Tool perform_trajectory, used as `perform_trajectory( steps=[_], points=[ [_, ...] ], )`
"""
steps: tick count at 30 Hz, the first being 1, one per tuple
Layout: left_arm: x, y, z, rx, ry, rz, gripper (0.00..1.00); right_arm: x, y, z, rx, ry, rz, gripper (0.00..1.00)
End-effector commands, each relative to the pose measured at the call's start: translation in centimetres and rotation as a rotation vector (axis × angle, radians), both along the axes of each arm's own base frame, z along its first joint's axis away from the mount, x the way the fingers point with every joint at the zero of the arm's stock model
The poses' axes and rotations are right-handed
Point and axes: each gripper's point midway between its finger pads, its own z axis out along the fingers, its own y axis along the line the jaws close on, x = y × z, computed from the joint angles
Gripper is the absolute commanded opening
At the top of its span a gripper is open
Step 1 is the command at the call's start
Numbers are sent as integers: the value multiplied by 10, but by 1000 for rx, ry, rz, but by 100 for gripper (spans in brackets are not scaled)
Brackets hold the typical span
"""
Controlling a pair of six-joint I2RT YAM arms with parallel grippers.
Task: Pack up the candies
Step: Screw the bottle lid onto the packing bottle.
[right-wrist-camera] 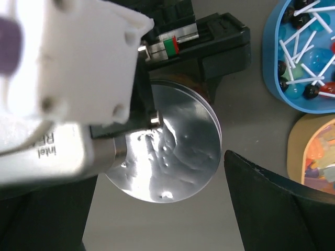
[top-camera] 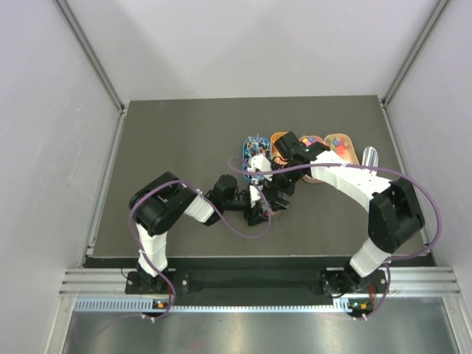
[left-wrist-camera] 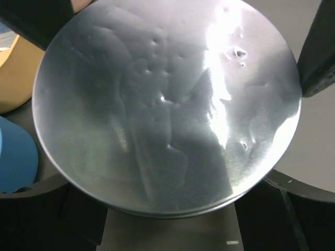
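The candies [right-wrist-camera: 320,150] are small glossy sweets in orange, pink, blue and yellow. They are heaped in a tan oval plastic tray [right-wrist-camera: 298,130], just off to the right of the right hand [right-wrist-camera: 163,209] in its wrist view. Next to that tray, a blue oval plastic tray [right-wrist-camera: 271,63] holds round lollipops on white sticks [right-wrist-camera: 306,49].

The right hand's dark fingers are spread wide with nothing between them. Straight ahead of it, the left hand [left-wrist-camera: 172,63] seems to grip a jar with a round silver metal lid, with a black finger at each side. The lid is mirror-bright and faintly dented.

A clear round jar [top-camera: 369,156] lies past the trays, on the right arm's side. Everything rests on a matt dark grey desk [top-camera: 177,140], with pale grey walls [top-camera: 44,110] around it and a ribbed aluminium rail [top-camera: 251,284] at the near edge.
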Motion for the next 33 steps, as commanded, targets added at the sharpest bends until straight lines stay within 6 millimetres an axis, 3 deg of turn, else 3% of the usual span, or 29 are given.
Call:
perform_trajectory(
  steps=[1,3,7,14,16,25,33],
  points=[
    [-18,22,-49,160,79,24,1,32,-6,37,101,-172,53,100],
    [-19,22,-50,161,81,21,1,44,-15,49,138,-246,119,100],
    [-19,20,-52,161,86,14,1,27,-13,64,275,-303,401,100],
    [-20,20,-55,170,90,10,1,11,-5,49,332,-236,677,99],
    [-21,20,-55,172,91,7,1,8,-2,56,356,-211,708,100],
    [-20,19,-57,176,91,11,1,-7,-2,34,286,-131,849,100],
    [-21,18,-57,177,95,7,1,-5,12,25,271,-148,852,100]
  ],
)
